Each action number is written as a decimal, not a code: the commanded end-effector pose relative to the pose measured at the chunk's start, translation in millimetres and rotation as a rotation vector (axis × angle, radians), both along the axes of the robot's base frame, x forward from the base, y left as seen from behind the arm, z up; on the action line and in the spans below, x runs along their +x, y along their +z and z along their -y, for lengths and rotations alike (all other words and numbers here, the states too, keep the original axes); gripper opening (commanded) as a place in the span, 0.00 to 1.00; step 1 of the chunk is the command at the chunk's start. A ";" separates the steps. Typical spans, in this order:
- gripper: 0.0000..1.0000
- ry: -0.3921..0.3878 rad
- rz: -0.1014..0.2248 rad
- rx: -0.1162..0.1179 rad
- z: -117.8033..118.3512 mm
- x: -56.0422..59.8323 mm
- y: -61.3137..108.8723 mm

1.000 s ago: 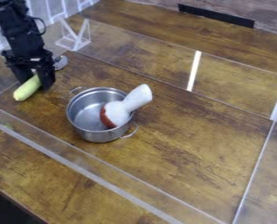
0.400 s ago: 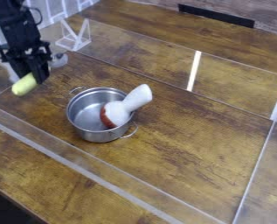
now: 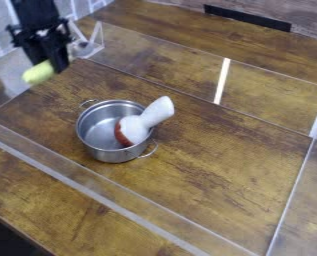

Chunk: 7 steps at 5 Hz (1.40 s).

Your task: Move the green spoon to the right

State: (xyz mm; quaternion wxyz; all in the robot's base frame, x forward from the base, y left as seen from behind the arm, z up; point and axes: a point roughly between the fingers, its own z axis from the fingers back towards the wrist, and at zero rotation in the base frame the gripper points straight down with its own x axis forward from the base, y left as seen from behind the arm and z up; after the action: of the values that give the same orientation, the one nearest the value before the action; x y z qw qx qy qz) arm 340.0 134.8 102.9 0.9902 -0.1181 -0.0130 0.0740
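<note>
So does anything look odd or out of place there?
Nothing looks spilled or damaged. The one oddity is the thick white utensil, leaning askew in the metal pot, its handle poking out past the rim, though it may simply be stored there.

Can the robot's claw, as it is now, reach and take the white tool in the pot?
Probably not yet: the claw seems shut on the green spoon. The white tool itself sticks up uncovered from the pot.

shiny metal pot [image 3: 101, 133], brown wood-grain table [image 3: 214, 175]

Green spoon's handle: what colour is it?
Pale yellow-green; the handle shows best in an earlier camera view.
</note>
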 end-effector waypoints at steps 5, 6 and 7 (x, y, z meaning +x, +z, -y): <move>0.00 -0.014 0.068 -0.070 178.6 -4.2 62.0; 0.00 0.001 0.064 -0.083 212.1 -5.6 60.9; 0.00 0.015 0.058 -0.085 229.8 -10.5 53.1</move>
State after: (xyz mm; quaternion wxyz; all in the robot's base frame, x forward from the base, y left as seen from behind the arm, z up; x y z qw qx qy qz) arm 330.4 -91.5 126.7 0.9844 -0.1523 0.0029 0.0886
